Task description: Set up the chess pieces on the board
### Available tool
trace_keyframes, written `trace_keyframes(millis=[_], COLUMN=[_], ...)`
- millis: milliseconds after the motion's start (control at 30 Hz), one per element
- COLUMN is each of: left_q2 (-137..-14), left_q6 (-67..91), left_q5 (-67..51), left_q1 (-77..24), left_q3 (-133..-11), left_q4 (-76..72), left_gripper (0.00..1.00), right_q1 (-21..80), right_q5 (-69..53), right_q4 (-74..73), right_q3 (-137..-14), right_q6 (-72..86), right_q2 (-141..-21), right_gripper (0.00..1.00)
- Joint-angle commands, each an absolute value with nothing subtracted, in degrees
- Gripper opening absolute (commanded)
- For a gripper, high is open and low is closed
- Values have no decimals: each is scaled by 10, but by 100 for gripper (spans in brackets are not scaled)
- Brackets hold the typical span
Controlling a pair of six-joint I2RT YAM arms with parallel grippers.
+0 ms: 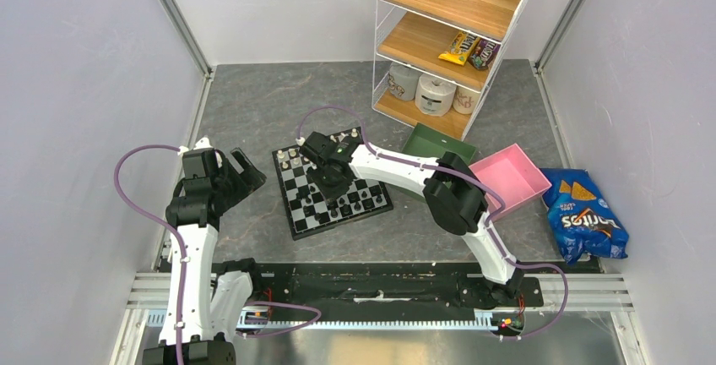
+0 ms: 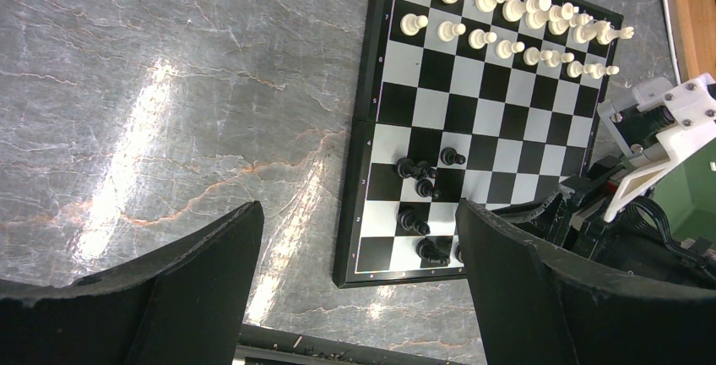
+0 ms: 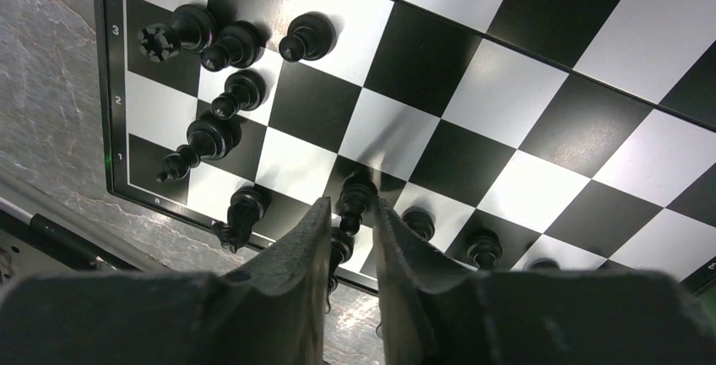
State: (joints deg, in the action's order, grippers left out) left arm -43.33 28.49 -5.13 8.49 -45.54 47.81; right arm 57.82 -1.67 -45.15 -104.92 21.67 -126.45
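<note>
Here the right pincer hangs low over the near edge of the board, its two fingers only narrowly apart with one black piece standing in the slot between the tips. Whether the pads actually press on it I cannot tell. More black pieces are bunched on the first three rows by the board's corner just left of that pincer, some crowded close on neighbouring squares, and a few others stand along the edge row on its other side. The white pieces fill the two far rows in tidy lines. The left pincer is spread wide and holds nothing. It hovers above the grey marbled worktop at the board's left side, both fingers over bare stone.
</note>
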Motion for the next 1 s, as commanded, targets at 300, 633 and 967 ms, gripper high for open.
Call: trace_keyframes(millis=[300, 633, 967], left_q2=[-429, -430, -429], left_q6=[293, 294, 294], left_q5=[-62, -59, -60], left_q1=[84, 84, 84], left_q3=[-453, -452, -452], left_q4=[458, 457, 458], left_gripper=[91, 91, 91], right_q1=[587, 618, 633], right_q5=[-46, -66, -60], right_q4=[-445, -448, -460], right_q3=[-1086, -1088, -1090], right_q6=[209, 214, 223], right_q2=[-1181, -1206, -1243], right_gripper=[44, 47, 48])
